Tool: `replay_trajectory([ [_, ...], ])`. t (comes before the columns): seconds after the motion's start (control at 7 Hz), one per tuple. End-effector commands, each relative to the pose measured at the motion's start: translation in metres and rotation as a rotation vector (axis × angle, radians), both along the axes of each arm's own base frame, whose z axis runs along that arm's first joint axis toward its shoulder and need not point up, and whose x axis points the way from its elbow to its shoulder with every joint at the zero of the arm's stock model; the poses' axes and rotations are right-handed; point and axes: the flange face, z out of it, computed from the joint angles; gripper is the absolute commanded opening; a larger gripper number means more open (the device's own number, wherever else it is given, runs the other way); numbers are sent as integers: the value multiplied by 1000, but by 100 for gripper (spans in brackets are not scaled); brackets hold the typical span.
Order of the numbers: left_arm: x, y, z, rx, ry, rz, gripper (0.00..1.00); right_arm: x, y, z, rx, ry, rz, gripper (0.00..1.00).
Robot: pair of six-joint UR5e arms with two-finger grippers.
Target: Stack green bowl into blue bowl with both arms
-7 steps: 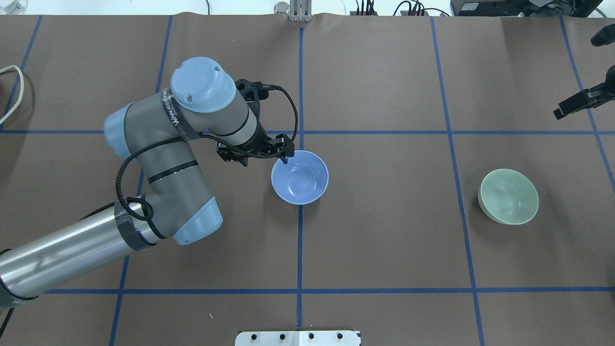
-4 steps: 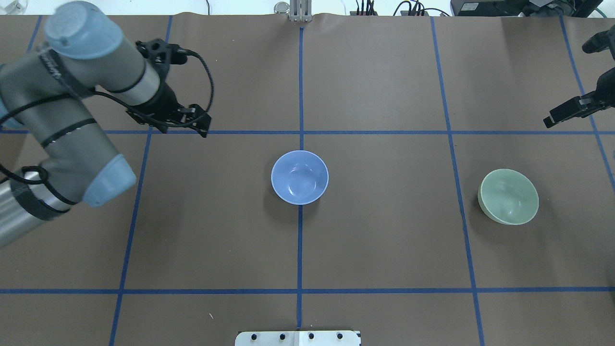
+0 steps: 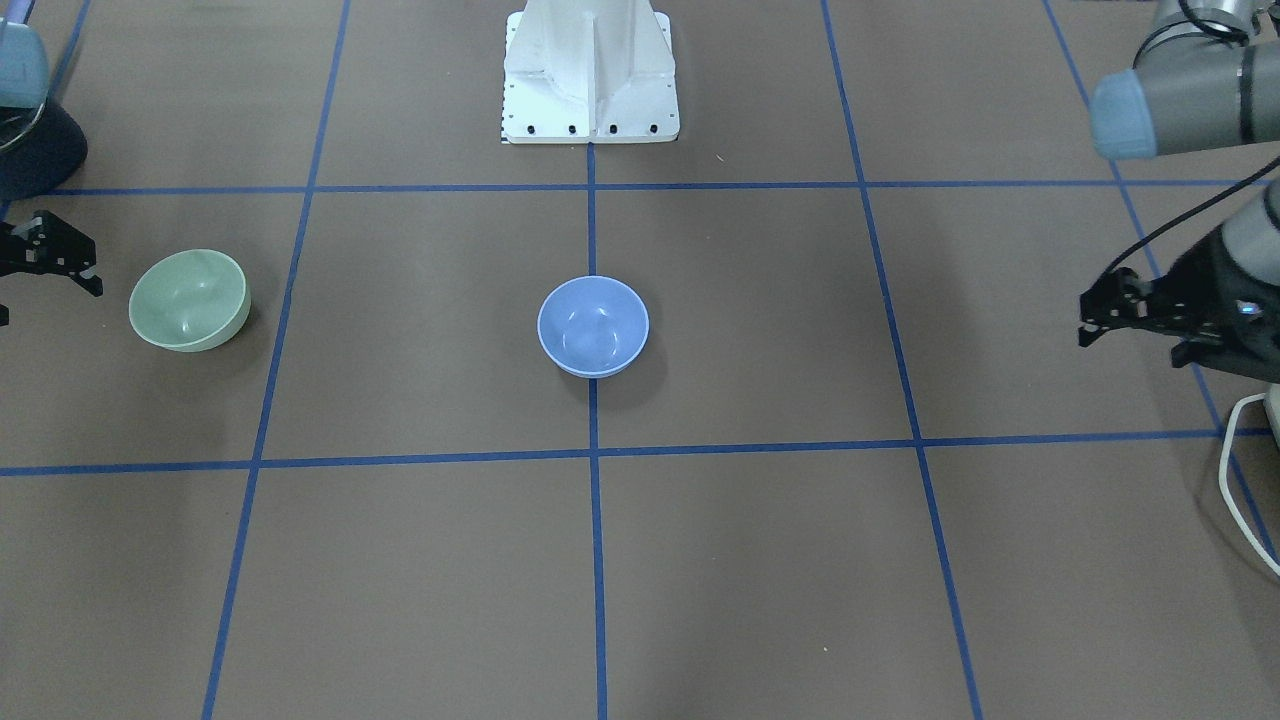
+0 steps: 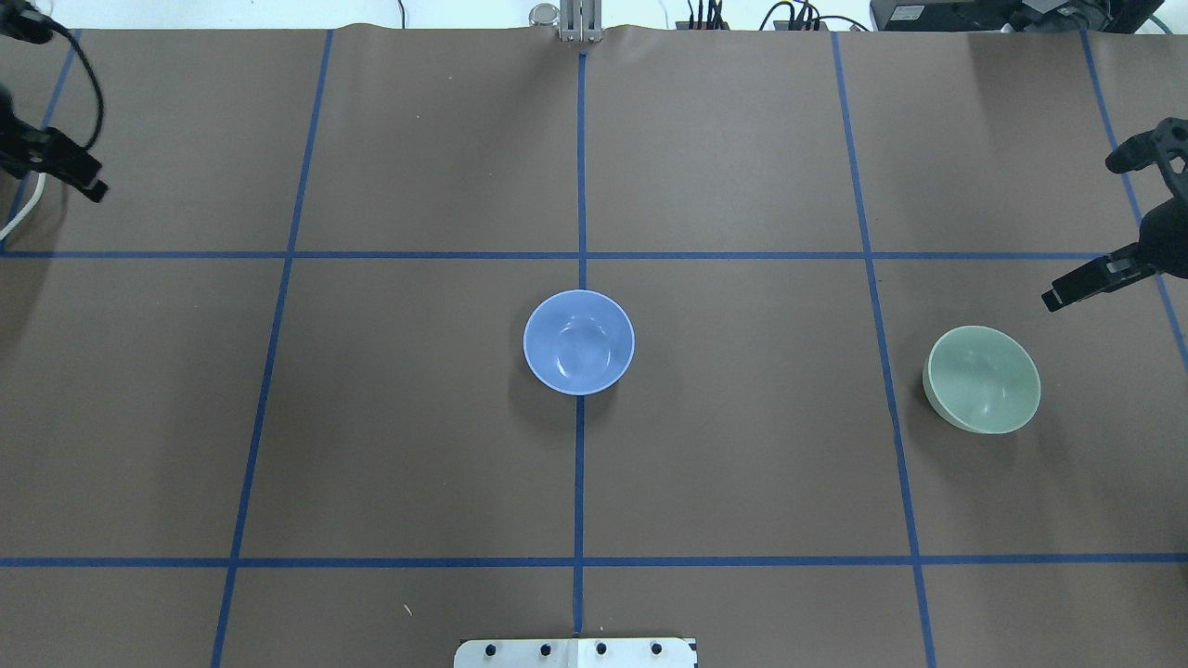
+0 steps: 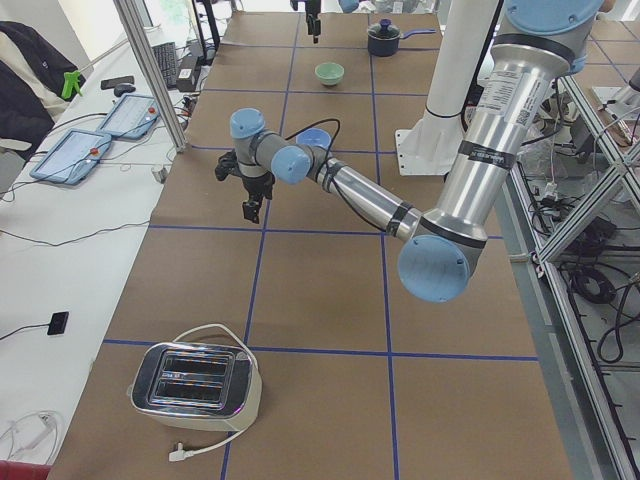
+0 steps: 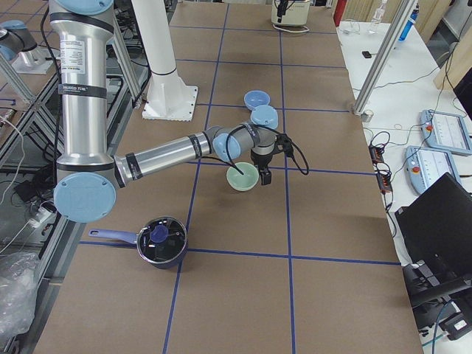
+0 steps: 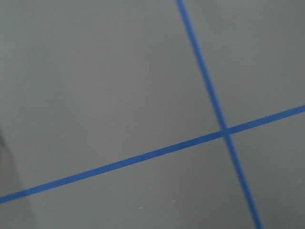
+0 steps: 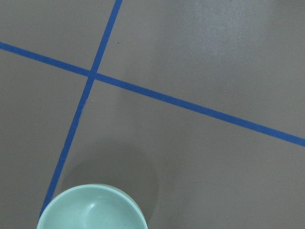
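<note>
The blue bowl (image 4: 579, 342) stands upright at the middle of the table (image 4: 742, 464), on a blue tape line. The green bowl (image 4: 982, 379) stands well apart, on the robot's right side. The right gripper (image 4: 1058, 297) hovers near the green bowl without touching it. The left gripper (image 3: 1090, 322) is over the table's left part. Both grippers' fingers are wide open.

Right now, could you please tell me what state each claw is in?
Left claw: open, holding nothing.
Right claw: open, holding nothing, near the green bowl but not gripping it.
</note>
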Motion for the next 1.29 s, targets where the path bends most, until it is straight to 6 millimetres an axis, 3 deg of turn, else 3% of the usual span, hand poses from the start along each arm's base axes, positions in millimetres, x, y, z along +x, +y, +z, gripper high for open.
replay_trajectory([
  [0.0, -125, 48, 101, -65, -36, -31, 98, -25, 14, 5, -3, 46, -8, 100],
  [0.14, -146, 58, 112, -39, -38, -29, 98, -38, 19, 13, 23, 55, -23, 100],
  [0.43, -149, 60, 113, -39, -38, -34, 98, -68, 22, 37, 33, 32, -4, 98],
  [0.57, -150, 60, 113, -39, -38, -36, 98, -72, 24, 48, 37, 22, -5, 92],
  [0.86, -150, 60, 114, -42, -38, -36, 98, -68, 37, 63, 36, 22, -20, 71],
  [1.14, -149, 61, 116, -48, -39, -36, 98, -69, 39, 70, 24, 25, -25, 34],
])
